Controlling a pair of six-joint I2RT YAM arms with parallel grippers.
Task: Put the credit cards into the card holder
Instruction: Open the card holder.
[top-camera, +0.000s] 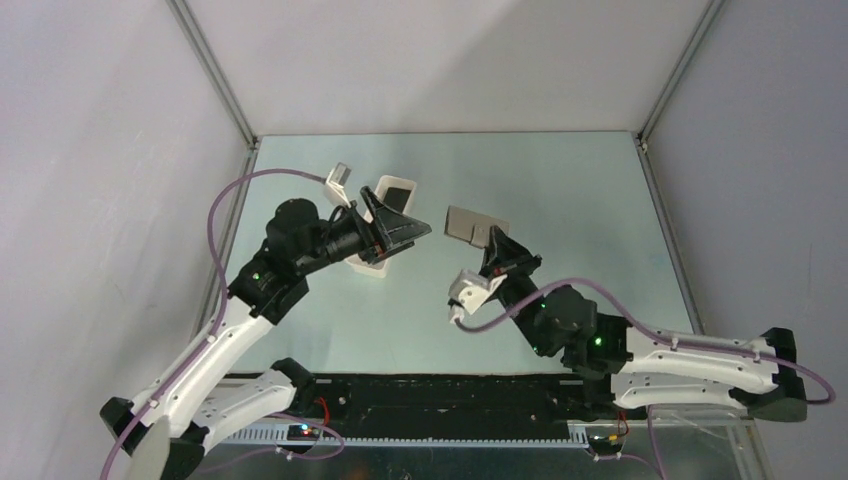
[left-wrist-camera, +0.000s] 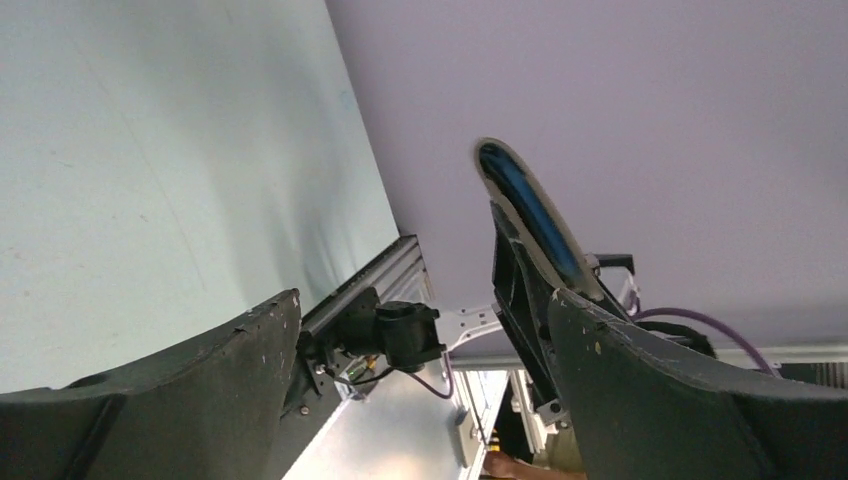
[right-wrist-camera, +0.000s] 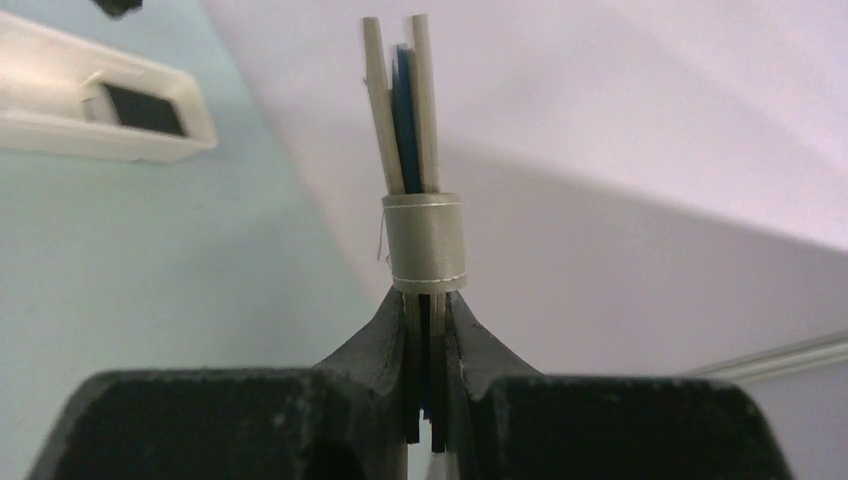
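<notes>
The card holder (top-camera: 472, 226), one, is clamped in the right tool (top-camera: 492, 245) above the table (top-camera: 560, 190). The left tool (top-camera: 400, 222) gapes by one white tray (top-camera: 372, 268) with one credit card (top-camera: 398, 190).

Left wrist: fingers (left-wrist-camera: 200, 370) wide apart, the card holder (left-wrist-camera: 530, 215) edge-on beyond.

Right wrist: fingers (right-wrist-camera: 375, 345) pinch the card holder (right-wrist-camera: 420, 240).

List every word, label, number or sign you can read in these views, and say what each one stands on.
No text can be read in any view.
card holder: plain grey with a blue inside, no print showing.
dark card in the white tray: no marking legible, too small to tell.
</notes>
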